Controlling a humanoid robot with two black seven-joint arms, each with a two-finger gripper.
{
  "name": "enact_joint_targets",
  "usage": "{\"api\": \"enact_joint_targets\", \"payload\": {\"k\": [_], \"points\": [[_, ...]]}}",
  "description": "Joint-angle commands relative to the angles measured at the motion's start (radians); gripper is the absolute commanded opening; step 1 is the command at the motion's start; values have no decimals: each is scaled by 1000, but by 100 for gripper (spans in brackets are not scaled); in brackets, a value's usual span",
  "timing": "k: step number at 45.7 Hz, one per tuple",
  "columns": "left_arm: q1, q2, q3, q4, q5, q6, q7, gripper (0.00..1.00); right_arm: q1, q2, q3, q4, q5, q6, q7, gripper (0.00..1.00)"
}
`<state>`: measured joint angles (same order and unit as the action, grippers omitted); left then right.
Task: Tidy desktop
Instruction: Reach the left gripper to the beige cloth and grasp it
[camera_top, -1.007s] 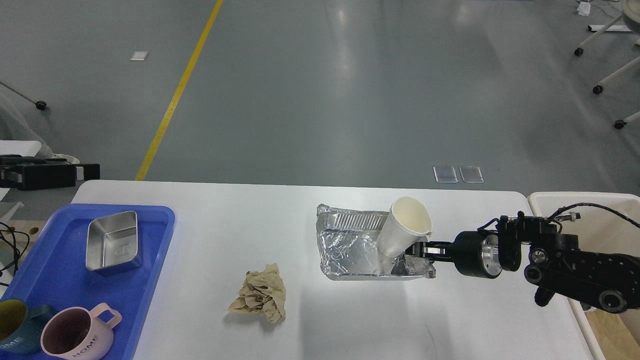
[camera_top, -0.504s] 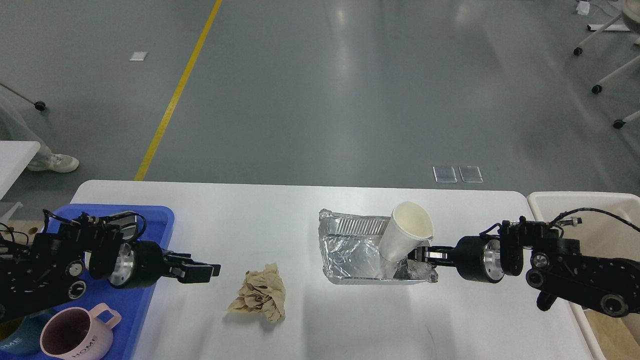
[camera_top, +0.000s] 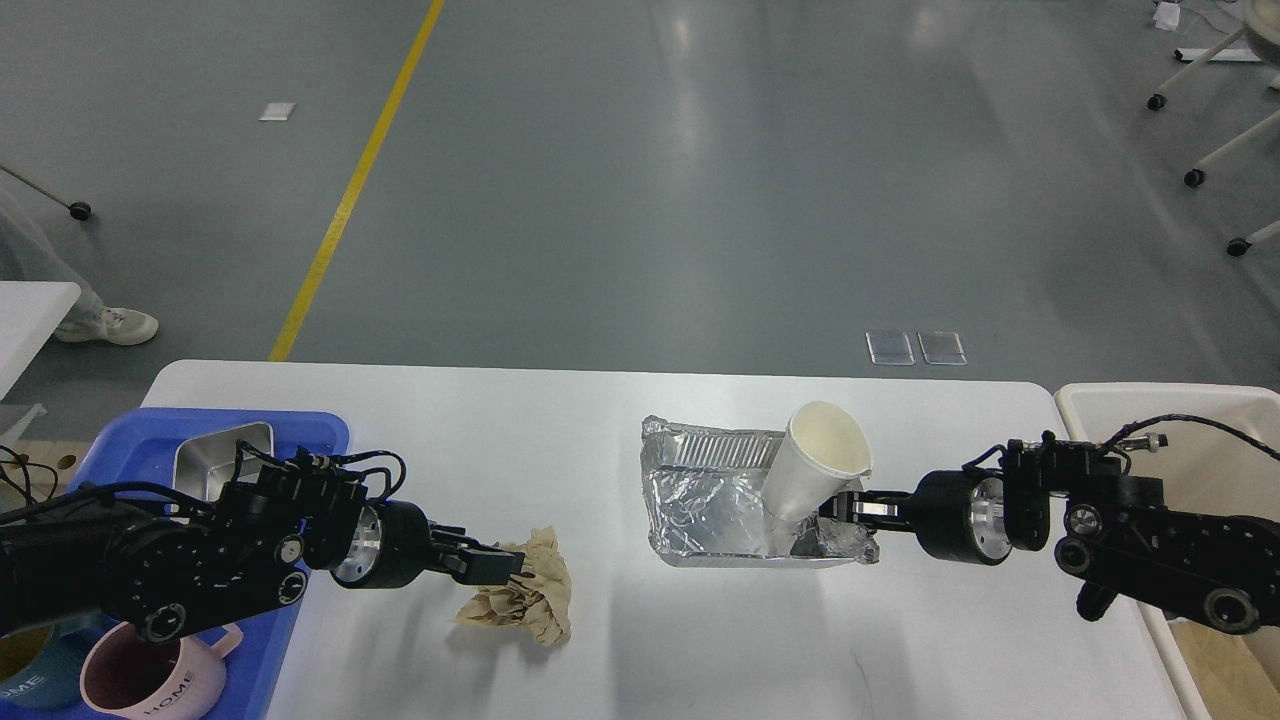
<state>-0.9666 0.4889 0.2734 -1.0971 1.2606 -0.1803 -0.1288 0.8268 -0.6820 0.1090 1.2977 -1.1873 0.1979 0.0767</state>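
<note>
The white desktop (camera_top: 420, 440) fills the near half of the view, with a blue tray (camera_top: 320, 425) at its left edge and a beige bin (camera_top: 1080, 400) off its right edge. The left gripper (camera_top: 497, 567) hovers over the crumpled brown paper (camera_top: 535, 595) near the front edge; I cannot tell how its jaws stand. The right gripper (camera_top: 845, 507) is clenched on the foil tray (camera_top: 700, 500), where a paper cup (camera_top: 815, 470) leans.

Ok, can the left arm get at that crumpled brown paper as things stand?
Probably yes: the left gripper is already at the left edge of the crumpled brown paper, with only bare desktop around it.
</note>
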Motion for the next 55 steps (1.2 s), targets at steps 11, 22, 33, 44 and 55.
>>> {"api": "enact_joint_targets", "payload": {"k": [11, 22, 33, 44, 55], "points": [[69, -131, 7, 105, 0, 59, -8, 84, 0, -14, 0, 2, 0, -3, -2, 0], [69, -142, 15, 97, 11, 42, -15, 22, 0, -14, 0, 2, 2, -6, -2, 0], [37, -101, 50, 49, 17, 24, -41, 0, 0, -14, 0, 2, 2, -6, -2, 0], [-67, 85, 38, -82, 17, 18, -52, 0, 0, -14, 0, 0, 2, -6, -2, 0], [-277, 404, -46, -231, 3, -71, -123, 0, 0, -7, 0, -1, 2, -6, -2, 0]]}}
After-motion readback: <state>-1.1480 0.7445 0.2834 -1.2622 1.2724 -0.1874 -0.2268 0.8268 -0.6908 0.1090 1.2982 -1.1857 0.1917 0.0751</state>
